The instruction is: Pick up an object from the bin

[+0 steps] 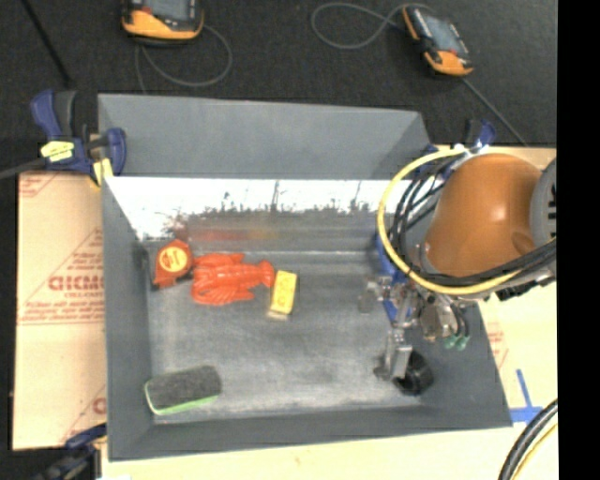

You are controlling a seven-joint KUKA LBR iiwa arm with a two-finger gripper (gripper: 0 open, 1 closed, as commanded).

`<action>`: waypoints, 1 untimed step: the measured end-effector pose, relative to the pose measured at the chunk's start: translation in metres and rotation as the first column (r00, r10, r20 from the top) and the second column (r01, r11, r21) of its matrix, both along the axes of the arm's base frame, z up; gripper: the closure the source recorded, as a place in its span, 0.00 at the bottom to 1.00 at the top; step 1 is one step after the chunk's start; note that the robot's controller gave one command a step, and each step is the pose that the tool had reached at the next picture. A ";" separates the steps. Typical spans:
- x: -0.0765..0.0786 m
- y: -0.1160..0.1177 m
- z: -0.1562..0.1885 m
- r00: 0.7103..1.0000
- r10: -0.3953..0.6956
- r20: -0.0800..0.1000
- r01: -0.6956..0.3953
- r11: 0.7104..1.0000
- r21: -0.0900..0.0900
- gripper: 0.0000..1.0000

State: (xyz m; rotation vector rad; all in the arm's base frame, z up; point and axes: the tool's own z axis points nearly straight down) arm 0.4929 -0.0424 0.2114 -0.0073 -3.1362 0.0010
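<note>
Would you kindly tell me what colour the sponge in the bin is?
The sponge is dark grey above, green beneath; camera view.

dark thing (413, 379): unidentifiable (near corner) | bin (281, 375) right wall: behind arm (483, 220)

A matte black surface (281, 56) spreads beyond the grey bin (262, 127), on the side far from the tool (403, 370). An orange-and-black device (161, 17) lies on it, well off to the view's left of the tool; a second device (436, 39) lies almost straight beyond the tool. Light strikes the bin's far wall in a pale band.
</note>
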 end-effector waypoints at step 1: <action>0.002 0.000 0.004 1.000 0.002 0.009 -0.002 1.000 -0.001 0.00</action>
